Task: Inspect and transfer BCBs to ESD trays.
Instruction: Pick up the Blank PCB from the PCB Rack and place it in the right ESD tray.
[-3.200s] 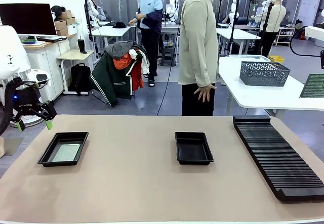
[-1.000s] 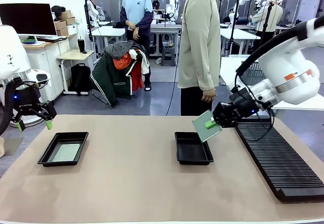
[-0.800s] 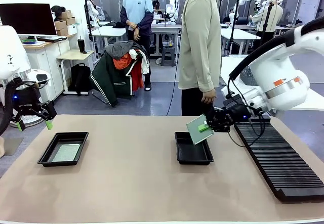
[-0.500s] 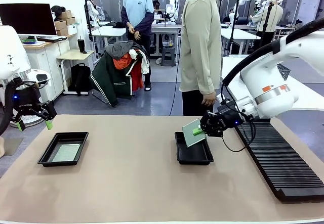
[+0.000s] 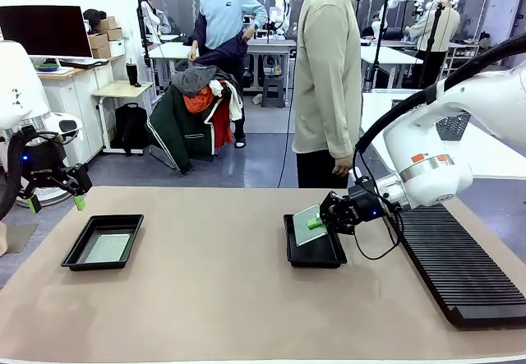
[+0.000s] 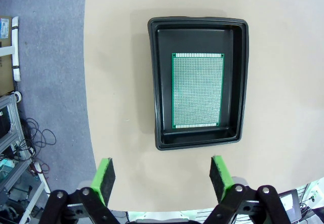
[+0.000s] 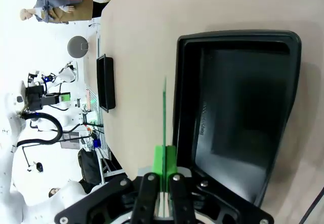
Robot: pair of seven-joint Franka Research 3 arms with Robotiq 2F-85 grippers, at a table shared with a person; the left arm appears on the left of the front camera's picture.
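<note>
front: across table (image 5: pixel 205 315), sees left tray (image 5: pixel 97 266), middle tray (image 5: pixel 315 259) | left wrist: high over former | right wrist: close over latter

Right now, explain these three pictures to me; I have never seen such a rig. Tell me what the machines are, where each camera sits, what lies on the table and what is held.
Two white robot arms work at a tan table, with a person standing at its far side. The wide picture comes from a fixed camera between the arms. The other two come from cameras on the wrists, looking along each arm's jaws. On the table lie two black trays and a long ribbed rack. The left tray holds a green board, seen from above by the left arm, whose jaws stand open and empty. The right arm has its jaws shut on a second board, tilted above the middle tray, which is empty.
</note>
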